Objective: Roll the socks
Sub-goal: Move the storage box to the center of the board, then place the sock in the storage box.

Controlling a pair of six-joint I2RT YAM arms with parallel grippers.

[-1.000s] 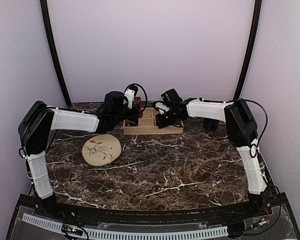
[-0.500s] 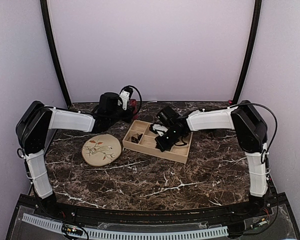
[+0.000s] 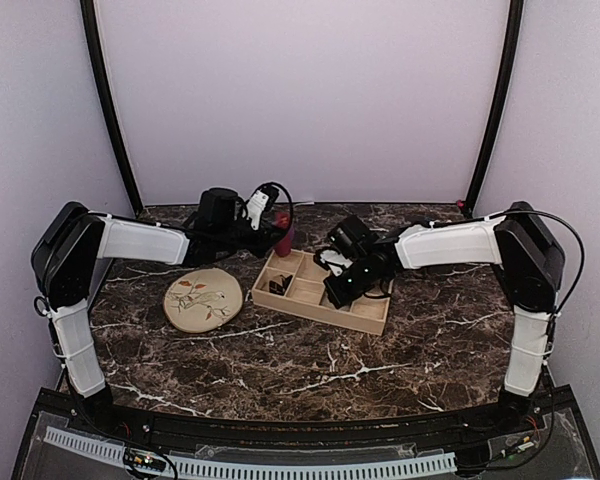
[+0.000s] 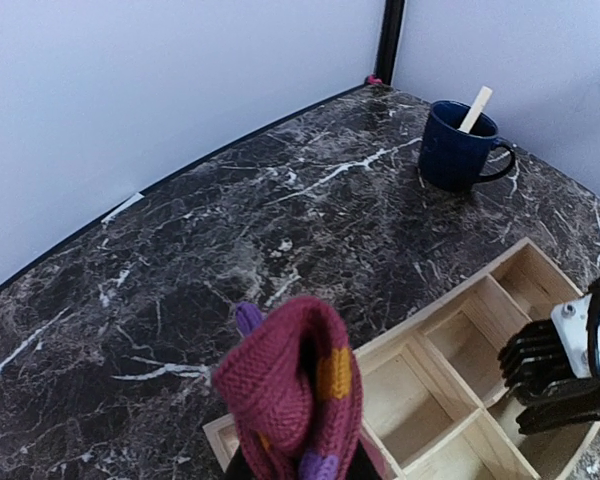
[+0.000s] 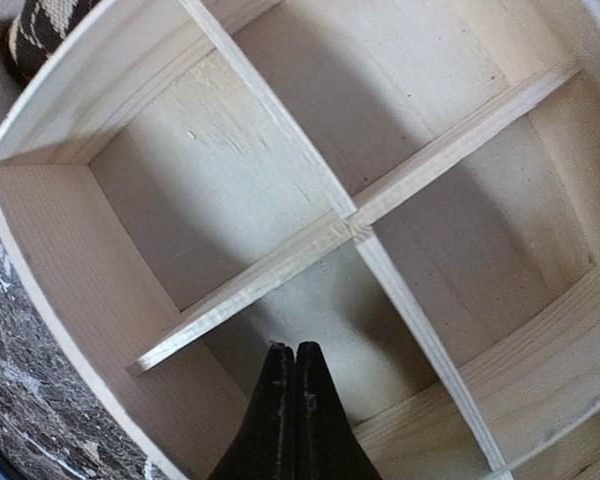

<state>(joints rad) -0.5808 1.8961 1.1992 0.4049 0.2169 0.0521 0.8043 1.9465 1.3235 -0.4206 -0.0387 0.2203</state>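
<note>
Left wrist view: my left tool (image 3: 270,232) pinches the magenta sock (image 4: 295,400), which bunches up just ahead of it. It looks soft, light and floppy, so I'd hold it at the cuff. My right tool (image 5: 294,400), pressed together, sits inside the wooden tray (image 5: 40,290).

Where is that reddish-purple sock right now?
The magenta sock is pinched in the left gripper, at the far left corner of the wooden tray in the top view, with the leaf plate nearer and further left.
</note>
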